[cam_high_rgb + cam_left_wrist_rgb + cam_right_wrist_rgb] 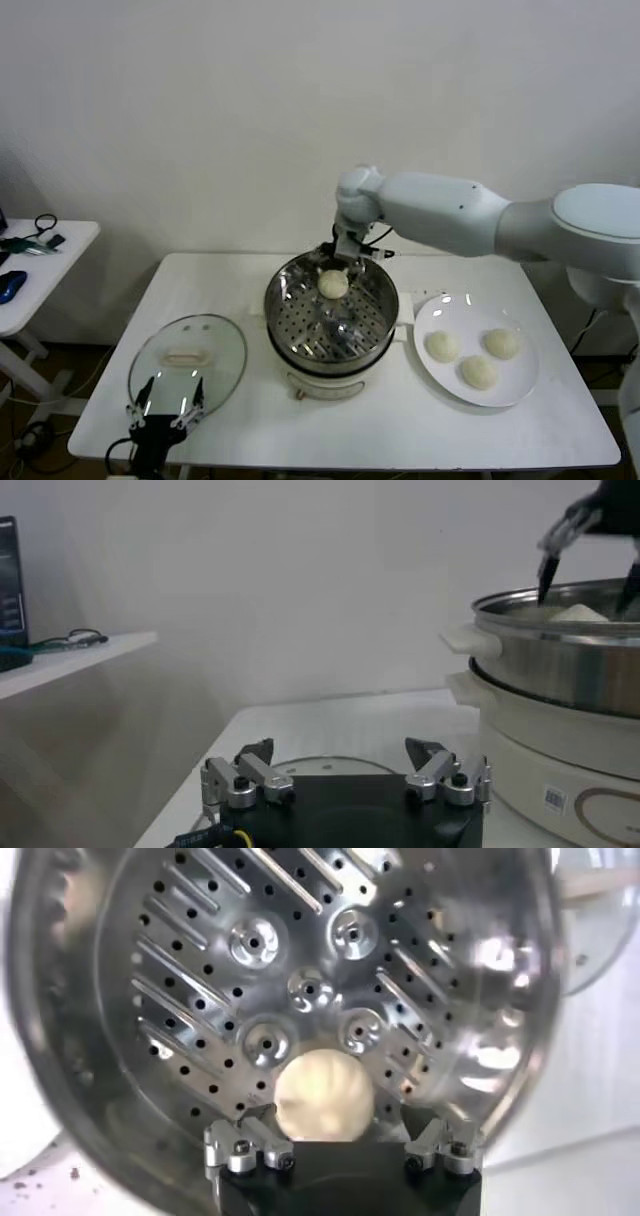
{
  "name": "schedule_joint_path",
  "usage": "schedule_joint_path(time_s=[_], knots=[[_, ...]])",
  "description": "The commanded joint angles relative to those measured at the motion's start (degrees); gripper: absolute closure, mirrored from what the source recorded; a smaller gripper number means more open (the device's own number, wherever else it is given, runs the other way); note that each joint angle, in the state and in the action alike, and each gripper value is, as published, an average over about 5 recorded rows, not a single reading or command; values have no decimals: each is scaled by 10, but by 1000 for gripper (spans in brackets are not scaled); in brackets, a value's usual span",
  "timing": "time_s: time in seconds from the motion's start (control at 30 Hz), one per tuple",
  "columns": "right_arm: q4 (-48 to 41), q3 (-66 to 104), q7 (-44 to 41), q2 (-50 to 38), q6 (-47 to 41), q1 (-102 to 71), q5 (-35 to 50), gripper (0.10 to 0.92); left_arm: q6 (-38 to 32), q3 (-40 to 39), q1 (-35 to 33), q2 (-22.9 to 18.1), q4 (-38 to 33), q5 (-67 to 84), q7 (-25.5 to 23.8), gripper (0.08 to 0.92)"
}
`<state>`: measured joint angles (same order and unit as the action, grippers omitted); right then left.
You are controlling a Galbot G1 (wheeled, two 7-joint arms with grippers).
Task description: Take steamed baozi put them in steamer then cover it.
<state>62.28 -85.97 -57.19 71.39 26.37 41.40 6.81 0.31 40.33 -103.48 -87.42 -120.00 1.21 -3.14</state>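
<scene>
Right gripper (pixel 334 262): fingers spread, straddling one baozi (pixel 333 284) inside the steamer (pixel 290 325); fingertips visible on either side of the bun.
Left gripper (pixel 168 412): gaping at lower left, overlapping the cover (pixel 187 353).
Plate (pixel 505 385): carrying three buns at right.

right claw (pixel 342 1138) extended forward, fingers spread | left claw (pixel 165 410) low, near body, fingers spread

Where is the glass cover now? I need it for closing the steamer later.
In the head view the cover lies flat on the table's front left, left of the steamer, just beyond the left gripper.
</scene>
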Motion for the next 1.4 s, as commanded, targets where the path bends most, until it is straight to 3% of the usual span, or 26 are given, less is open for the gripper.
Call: schedule_joint_path(time_s=[0.03,0.1,0.23,0.4,0.57,0.83,1.4], knots=[[29,-92,-93,-119,-126,160,347,202,-2,-2,0,1,-1,-1,0,177],[49,-118,-76,-172,-193,168,377,203,-2,-1,0,1,0,0,0,177],[103,-172,-24,-280,-305,158,329,203,-2,-1,0,2,0,0,-2,177],[186,-194,19,-372,-374,106,275,203,0,-2,2,1,-1,0,-4,177],[234,-147,72,-411,-426,15,257,203,0,-2,2,1,-2,0,-4,177],[196,-10,96,-414,-449,-165,202,203,-2,-1,0,0,1,0,-3,177],[87,75,117,-318,-451,-268,168,203,-6,1,-2,-4,6,-2,-1,177]])
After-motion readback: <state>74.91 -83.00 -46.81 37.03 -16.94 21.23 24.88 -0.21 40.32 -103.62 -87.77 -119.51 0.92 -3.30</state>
